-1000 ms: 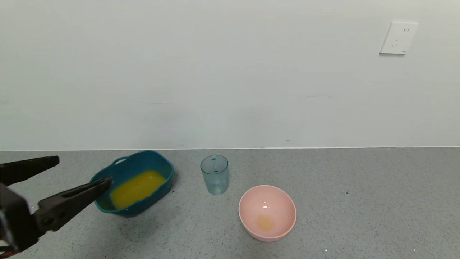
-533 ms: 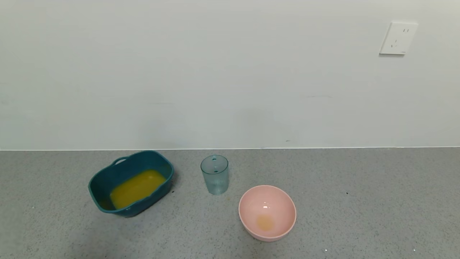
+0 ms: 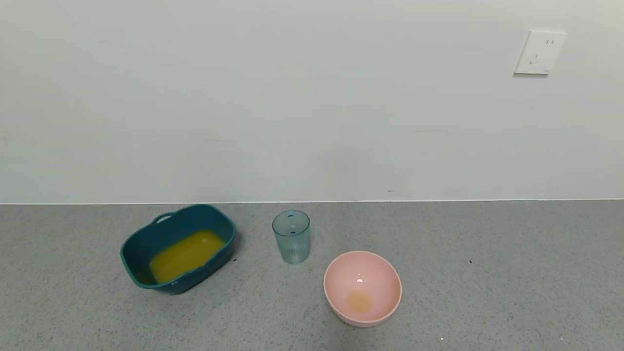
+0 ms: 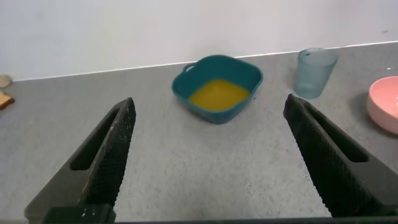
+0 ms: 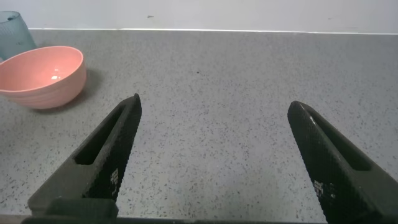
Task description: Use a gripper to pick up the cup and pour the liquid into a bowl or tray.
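Observation:
The clear blue-green ribbed cup (image 3: 291, 237) stands upright and looks empty, between the teal tub (image 3: 141, 243) and the pink bowl. The orange-yellow liquid (image 3: 185, 255) lies in the tub. Neither gripper shows in the head view. In the left wrist view my left gripper (image 4: 208, 106) is open and empty, drawn back from the tub (image 4: 249, 71) with its liquid (image 4: 219, 94); the cup (image 4: 315, 72) stands beside it. In the right wrist view my right gripper (image 5: 214, 102) is open and empty over bare counter, with the cup's edge (image 5: 13, 35) far off.
A round pink bowl (image 3: 385, 278) with a faint yellowish stain sits in front of and right of the cup; it also shows in the right wrist view (image 5: 40, 74). A white wall with an outlet (image 3: 539, 51) backs the grey speckled counter. A small brown object (image 4: 5, 99) lies at the counter's far side.
My left gripper, which stood open in front of the tub at the left edge of the head view, has drawn back out of that view. Cup, tub and bowl have not moved.

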